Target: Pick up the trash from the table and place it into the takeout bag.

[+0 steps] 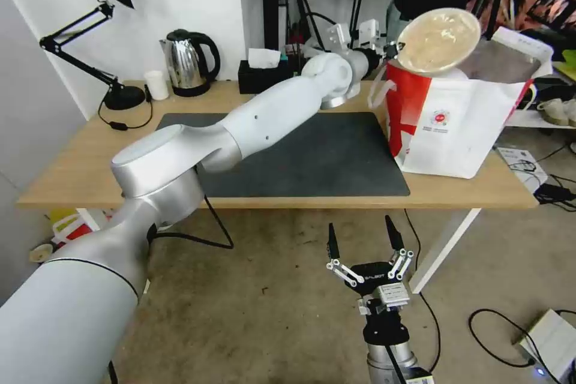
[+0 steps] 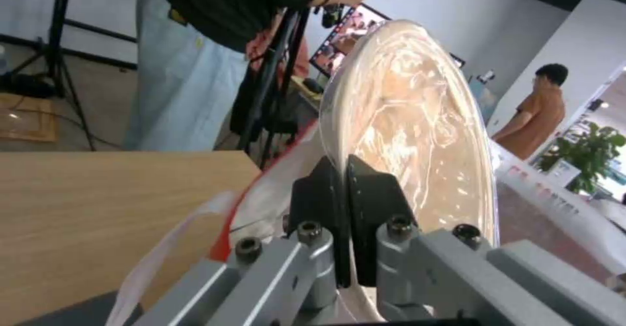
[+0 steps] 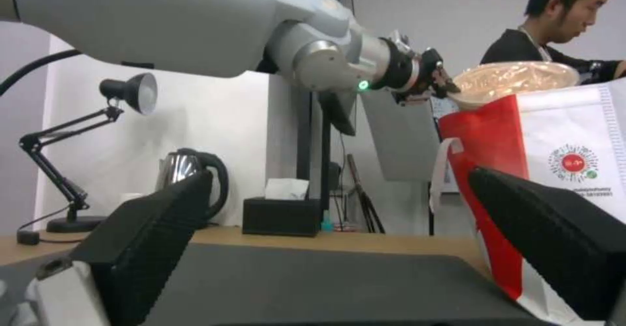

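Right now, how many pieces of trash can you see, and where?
1. The beige bowl is pinched at its rim by the left gripper, tilted above the open mouth of the bag. Other pieces may be hidden inside the bag.

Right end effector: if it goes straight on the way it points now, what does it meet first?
Probably the left arm: the open right end effector points up at it from above the desktop, ahead of the takeout bag. Depth is uncertain.

Takeout bag (image 1: pixel 456 126) on the table's (image 1: pixel 78 168) right end; pulp bowl (image 1: pixel 439 39) above it.
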Tool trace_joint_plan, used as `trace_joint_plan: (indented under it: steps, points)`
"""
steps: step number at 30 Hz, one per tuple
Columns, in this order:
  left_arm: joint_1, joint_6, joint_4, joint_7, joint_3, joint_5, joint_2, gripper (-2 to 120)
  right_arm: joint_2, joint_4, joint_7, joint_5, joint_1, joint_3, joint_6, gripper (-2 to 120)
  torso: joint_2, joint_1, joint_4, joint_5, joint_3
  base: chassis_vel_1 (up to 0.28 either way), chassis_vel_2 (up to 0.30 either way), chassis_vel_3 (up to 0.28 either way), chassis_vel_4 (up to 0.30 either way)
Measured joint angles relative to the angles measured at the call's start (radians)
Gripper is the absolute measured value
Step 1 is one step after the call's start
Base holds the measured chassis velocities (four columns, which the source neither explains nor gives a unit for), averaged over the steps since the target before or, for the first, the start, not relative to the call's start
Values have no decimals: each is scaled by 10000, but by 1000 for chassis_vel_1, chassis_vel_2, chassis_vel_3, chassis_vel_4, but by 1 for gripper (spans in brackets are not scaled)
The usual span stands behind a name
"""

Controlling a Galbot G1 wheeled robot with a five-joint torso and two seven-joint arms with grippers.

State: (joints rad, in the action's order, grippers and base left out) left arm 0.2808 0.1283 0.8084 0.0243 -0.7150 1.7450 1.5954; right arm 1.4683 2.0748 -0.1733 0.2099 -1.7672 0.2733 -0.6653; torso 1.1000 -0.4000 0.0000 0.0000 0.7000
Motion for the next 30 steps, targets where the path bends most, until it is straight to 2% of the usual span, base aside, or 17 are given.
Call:
trace_joint_plan:
  steps: [17,30]
  points:
    - [-20,80,-179,9,-135,-194,-4,0,-1,0,0,0,-1,0,0,100,1,0,0,0,0,0,0,0,0]
    - [69,675,-264,-294,-259,-414,-10,0,-1,0,0,0,-1,-1,0,100,2,1,0,-1,-1,0,0,0,0]
